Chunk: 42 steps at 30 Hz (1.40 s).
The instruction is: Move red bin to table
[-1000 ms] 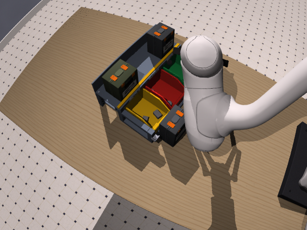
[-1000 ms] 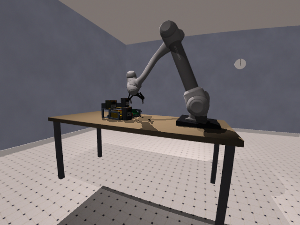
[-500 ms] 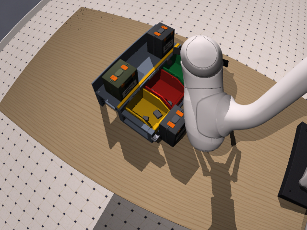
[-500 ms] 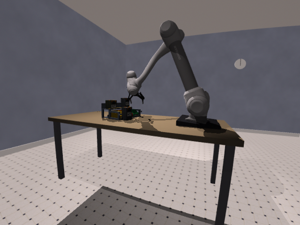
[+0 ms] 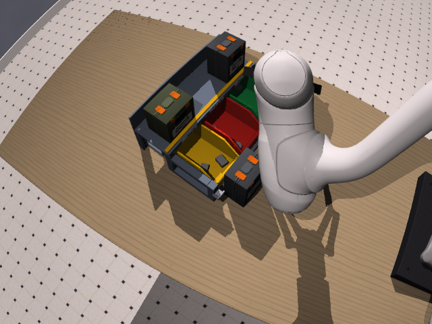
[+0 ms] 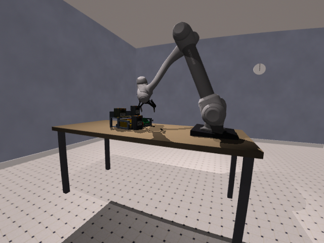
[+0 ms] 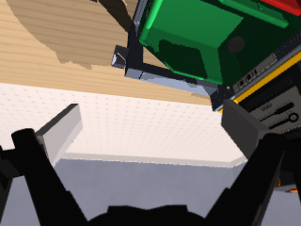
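Note:
The red open bin [image 5: 233, 121] sits in the middle slot of the dark grey shelf [image 5: 181, 139], between the yellow bin [image 5: 206, 150] and the green bin [image 5: 246, 94]. A small dark part [image 5: 239, 144] lies in the red bin. In the overhead view my arm's wrist hides the gripper. In the side view my gripper [image 6: 148, 104] hangs open and empty above the shelf's right end. In the wrist view the open fingers frame bare floor and wall, with the green bin [image 7: 198, 42] beyond them; only a red sliver [image 7: 288, 5] of the red bin shows at the top right.
An olive case [image 5: 169, 111] and a black case [image 5: 227, 55] stand on the shelf's back row. Another black case [image 5: 244, 175] stands at the shelf's front corner beside the yellow bin. My black base plate [image 5: 415, 233] is at the right.

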Each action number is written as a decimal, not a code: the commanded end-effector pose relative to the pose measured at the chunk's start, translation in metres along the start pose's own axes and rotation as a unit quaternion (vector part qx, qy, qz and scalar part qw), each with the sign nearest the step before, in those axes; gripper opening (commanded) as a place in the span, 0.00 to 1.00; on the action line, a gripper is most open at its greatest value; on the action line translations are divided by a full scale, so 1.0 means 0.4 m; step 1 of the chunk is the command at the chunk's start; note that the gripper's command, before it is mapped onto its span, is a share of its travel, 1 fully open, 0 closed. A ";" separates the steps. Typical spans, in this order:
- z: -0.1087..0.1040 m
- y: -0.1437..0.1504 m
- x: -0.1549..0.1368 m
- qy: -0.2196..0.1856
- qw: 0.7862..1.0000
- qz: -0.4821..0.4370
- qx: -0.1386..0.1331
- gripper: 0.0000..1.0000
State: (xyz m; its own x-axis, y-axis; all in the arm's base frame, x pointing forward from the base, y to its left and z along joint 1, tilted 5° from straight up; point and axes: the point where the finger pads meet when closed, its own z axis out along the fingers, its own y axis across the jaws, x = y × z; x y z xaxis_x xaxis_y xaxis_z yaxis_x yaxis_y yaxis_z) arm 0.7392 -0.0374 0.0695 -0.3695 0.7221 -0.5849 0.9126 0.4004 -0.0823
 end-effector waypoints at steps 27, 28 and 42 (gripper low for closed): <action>-0.098 -0.002 -0.079 0.000 1.000 0.000 0.000 0.57; -0.098 -0.002 -0.079 0.000 1.000 0.000 0.000 0.57; -0.205 -0.003 -0.165 0.000 1.000 0.000 0.000 0.57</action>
State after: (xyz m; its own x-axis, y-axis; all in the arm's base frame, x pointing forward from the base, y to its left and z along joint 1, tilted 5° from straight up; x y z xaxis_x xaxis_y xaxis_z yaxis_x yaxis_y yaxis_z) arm 0.7482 -0.0391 0.1734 -0.3701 0.7219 -0.5847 0.9125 0.4006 -0.0829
